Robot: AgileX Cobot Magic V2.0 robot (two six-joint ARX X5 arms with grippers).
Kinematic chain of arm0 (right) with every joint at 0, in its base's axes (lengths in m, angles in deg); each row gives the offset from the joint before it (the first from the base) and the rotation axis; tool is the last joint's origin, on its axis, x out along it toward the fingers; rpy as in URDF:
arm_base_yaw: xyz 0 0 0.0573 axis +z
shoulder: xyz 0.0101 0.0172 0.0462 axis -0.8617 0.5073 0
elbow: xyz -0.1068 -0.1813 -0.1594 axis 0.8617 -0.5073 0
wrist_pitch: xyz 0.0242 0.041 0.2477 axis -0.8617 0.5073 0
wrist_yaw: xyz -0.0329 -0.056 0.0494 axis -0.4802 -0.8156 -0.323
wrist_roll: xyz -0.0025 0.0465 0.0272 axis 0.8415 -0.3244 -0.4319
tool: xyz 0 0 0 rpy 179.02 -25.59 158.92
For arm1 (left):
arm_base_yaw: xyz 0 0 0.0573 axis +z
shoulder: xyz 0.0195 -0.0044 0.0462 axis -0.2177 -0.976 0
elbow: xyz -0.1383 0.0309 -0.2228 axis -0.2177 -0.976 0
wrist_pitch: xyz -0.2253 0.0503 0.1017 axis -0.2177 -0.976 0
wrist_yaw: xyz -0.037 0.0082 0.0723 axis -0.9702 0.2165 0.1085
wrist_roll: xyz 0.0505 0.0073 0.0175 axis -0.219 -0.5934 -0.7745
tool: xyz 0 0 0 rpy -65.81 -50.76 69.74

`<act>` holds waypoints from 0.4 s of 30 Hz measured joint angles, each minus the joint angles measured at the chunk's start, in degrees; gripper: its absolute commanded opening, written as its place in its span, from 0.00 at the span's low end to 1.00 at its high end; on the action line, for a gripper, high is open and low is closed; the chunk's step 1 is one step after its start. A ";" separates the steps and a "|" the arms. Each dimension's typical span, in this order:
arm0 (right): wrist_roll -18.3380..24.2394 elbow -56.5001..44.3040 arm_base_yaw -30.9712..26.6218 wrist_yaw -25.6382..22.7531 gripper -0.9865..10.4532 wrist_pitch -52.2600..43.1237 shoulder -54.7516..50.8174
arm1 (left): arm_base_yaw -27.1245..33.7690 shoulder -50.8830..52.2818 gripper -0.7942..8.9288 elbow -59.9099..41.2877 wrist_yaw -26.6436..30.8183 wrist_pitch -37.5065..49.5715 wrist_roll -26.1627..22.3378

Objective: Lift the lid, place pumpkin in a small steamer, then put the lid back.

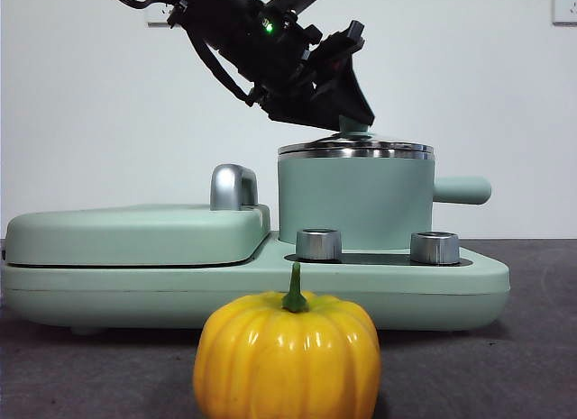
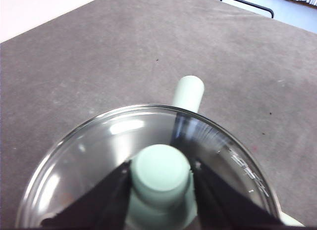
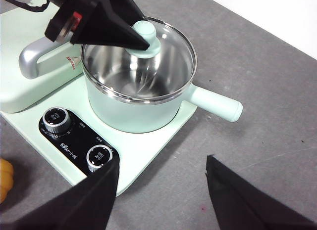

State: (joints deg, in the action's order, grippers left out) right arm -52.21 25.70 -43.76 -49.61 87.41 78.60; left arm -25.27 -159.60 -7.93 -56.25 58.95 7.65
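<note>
The left pincer [image 2: 161, 183] is closing on the small mint-green knob [image 2: 160, 168] of the round clear glass lid [image 2: 99, 156] with a chrome rim; its two black jaws are around the knob but not yet gripping it. The lid sits on the mint-green cylindrical small steamer [image 1: 356, 203], whose stubby side handle [image 1: 462, 190] points away from the flat mint-green cover [image 1: 135, 232]. In the left wrist view the lid's near edge is cut off. The steamer stands on a mint-green cooker base [image 1: 270, 288] with two chrome dials [image 1: 318, 244] at its front. The glossy yellow-orange ribbed pumpkin [image 1: 287, 356] with a green stem rests on the grey bench [image 1: 532, 347] just in front of the base; its underside is cut off, and the right wrist view shows only a sliver of it. The right pincer [image 3: 161, 190] hangs above the bench near the base, jaws wide apart and holding nothing.
</note>
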 measured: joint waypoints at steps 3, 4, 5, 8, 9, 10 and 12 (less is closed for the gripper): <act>-0.02 0.00 0.00 0.00 0.33 0.02 0.00 | 0.07 0.00 0.12 0.00 0.00 0.02 0.00; -0.02 0.00 0.00 0.00 0.33 0.02 0.00 | 0.07 0.00 0.10 0.00 0.00 0.02 -0.02; -0.02 0.00 0.00 0.00 0.33 0.02 0.00 | 0.07 0.00 0.10 0.00 -0.02 0.04 -0.07; -0.04 0.00 0.00 0.00 0.33 0.02 0.00 | 0.07 0.00 0.10 0.00 -0.02 0.04 -0.17; -0.04 0.00 0.00 0.00 0.33 0.02 0.00 | 0.07 0.00 0.10 0.00 -0.02 0.04 -0.20; -0.04 0.00 0.00 0.00 0.33 0.02 0.00 | 0.07 0.00 0.10 0.00 -0.02 0.07 -0.20; -0.04 0.00 0.00 0.00 0.33 0.02 0.00 | 0.07 0.00 0.10 0.00 0.00 0.15 -0.22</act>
State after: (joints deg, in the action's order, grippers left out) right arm -52.26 25.70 -43.76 -49.61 87.43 78.60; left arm -25.20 -159.60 -7.93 -56.25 59.10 7.43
